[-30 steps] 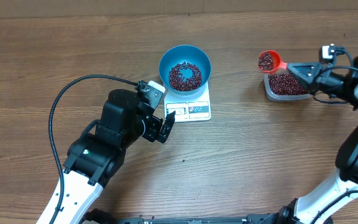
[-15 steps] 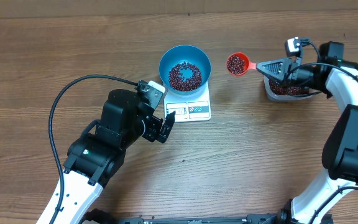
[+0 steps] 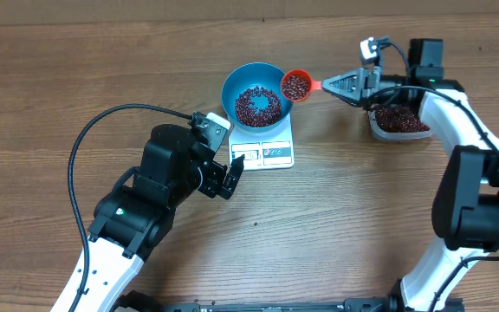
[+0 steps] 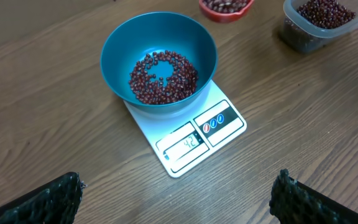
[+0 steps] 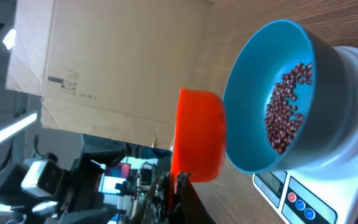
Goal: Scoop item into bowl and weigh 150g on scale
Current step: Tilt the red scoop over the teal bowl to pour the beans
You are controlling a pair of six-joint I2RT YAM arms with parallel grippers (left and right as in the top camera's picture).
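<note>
**Loaded scoop at bowl rim**

Right claw is clamped on the scoop handle, and the loaded cup hangs at the bowl's right rim. The bowl sits on the scale, partly filled. The beans look light, hard and free-rolling, so a slow tip is advised. Left claw is spread wide, empty, near the scale.

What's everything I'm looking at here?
Wooden table: one, brown, under everything.
Flat white kitchen scale: one, white, mid-table.
Round deep blue bowl: one, blue, on the scale.
Orange-red plastic scoop: one, orange-red, loaded, at bowl's rim.
Clear plastic tub: one, clear, right of scale.
Small dark red beans: many, maroon, in bowl, scoop and tub.
Black cable: one, black, table's left side.
Cardboard box: one, tan, background.
Left pincer: one, black, open, empty, near scale.
Right pincer: one, black, shut on scoop.
</note>
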